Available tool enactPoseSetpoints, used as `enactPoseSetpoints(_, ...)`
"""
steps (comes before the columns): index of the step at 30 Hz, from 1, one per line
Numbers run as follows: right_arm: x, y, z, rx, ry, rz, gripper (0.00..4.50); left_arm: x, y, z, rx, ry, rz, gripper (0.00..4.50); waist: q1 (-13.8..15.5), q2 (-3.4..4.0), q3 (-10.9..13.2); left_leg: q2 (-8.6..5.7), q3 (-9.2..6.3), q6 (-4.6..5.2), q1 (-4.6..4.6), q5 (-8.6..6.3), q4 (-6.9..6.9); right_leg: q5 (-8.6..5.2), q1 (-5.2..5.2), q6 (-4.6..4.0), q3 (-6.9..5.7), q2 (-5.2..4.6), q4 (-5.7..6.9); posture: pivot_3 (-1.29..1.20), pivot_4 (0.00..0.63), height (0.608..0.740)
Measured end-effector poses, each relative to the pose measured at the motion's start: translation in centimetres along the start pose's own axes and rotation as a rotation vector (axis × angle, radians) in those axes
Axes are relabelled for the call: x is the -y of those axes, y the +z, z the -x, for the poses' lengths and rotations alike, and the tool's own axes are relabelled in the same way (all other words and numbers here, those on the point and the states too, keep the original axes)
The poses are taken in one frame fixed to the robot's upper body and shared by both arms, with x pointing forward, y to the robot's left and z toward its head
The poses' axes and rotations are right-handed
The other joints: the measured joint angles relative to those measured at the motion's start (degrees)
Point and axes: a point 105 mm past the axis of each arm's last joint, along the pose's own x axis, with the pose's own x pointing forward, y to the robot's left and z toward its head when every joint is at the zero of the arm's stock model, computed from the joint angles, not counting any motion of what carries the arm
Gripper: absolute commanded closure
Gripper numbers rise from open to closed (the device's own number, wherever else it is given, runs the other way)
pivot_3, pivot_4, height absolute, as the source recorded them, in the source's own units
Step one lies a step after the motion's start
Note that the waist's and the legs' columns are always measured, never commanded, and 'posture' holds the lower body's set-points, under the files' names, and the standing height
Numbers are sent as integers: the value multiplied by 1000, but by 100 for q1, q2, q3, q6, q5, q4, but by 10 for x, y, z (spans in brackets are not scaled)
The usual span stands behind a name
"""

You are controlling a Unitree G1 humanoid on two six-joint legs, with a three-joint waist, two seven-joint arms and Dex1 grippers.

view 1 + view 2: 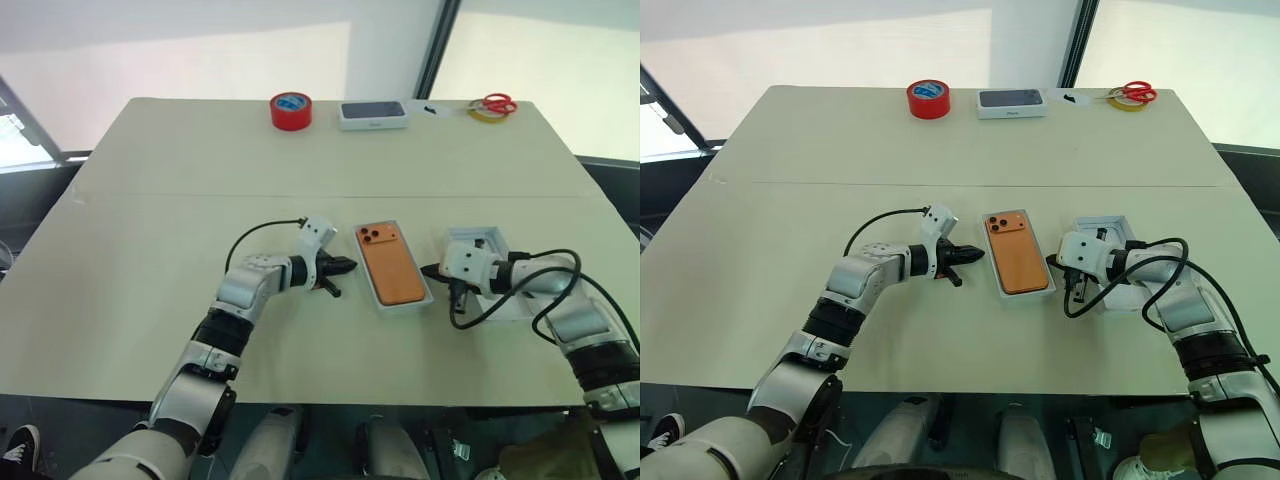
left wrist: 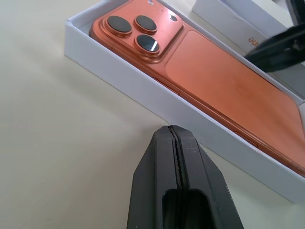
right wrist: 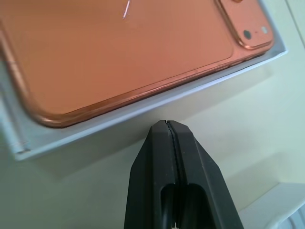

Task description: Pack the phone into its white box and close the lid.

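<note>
- One beige surface (image 1: 150, 250) is carrying every item, and both arms are reaching in over its near half.
- Lid (image 1: 1118, 226) is lying open side up to the right of the white box, partly hidden behind the right wrist.
- White box (image 1: 377, 292) is sitting at the centre of the near half, between the two grippers.
- Phone (image 1: 389, 265) is lying back side up inside the white box, with its lens cluster at the far left corner.
- Small white box with a dark top (image 1: 373, 115) is sitting at the far edge, between a red tape roll (image 1: 291, 110) and red-handled scissors (image 1: 497, 104).
- Left gripper (image 1: 349, 266) is pointing at the left wall of the white box from just beside it, fingers pressed together and holding nothing.
- Right gripper (image 1: 426, 270) is pointing at the right wall from just beside it, fingers likewise pressed together and holding nothing.
</note>
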Motion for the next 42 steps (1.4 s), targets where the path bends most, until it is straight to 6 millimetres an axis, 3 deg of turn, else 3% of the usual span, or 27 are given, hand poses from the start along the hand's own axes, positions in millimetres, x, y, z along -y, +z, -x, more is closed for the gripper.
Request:
enactPoseSetpoints(14,-21,8,8,28,111,-164,4485,-5,7,-11,43,23,4,4500,1,-2,1,0,-1,1,-6,-1,0,-1,-4,2,-1,-1,0,0,150,736)
enactPoseSetpoints(21,2,6,7,-15,-19,-44,4485,-5,7,-8,36,13,-11,4500,7,-1,1,-1,0,0,-7,0,1,-1,-6,2,-1,-2,0,0,150,736)
enactPoseSetpoints(24,8,8,11,6,-43,-69,4500,-11,4,10,38,17,-34,3741,-15,-1,1,0,1,0,-7,0,-1,-1,-8,2,2,-1,1,0,150,736)
enactPoseSetpoints(27,19,10,26,40,-67,-226,3162,-13,4,31,63,-3,-48,2194,-23,1,2,1,0,1,-7,0,0,-1,-10,1,3,0,8,0,150,736)
enactPoseSetpoints(31,33,27,45,70,-130,-178,1101,-10,13,55,105,-28,-109,134,-4,2,1,1,1,1,-6,-1,0,-2,-8,-1,3,-2,6,0,150,736)
enactPoseSetpoints(33,41,24,51,51,-209,-214,25,-11,13,74,122,-44,-164,0,-4,3,1,1,1,1,-7,-1,-3,-3,-10,-2,5,-2,4,0,150,736)
enactPoseSetpoints(36,41,3,60,-38,-321,-350,25,-15,8,107,143,-57,-232,0,4,6,0,2,2,1,-7,-1,-13,-6,-17,-8,9,-2,3,0,150,736)
enactPoseSetpoints(38,33,-3,59,-79,-347,-407,25,-16,10,116,167,-64,-257,0,27,9,1,2,1,1,-7,-1,-12,-13,-17,-22,8,-4,5,0,150,736)
enactPoseSetpoints(42,-1,-6,51,-145,-319,-514,25,-16,13,143,223,-93,-302,0,10,11,1,2,4,3,-9,-3,-15,-15,-18,-24,13,-5,1,0,150,736)
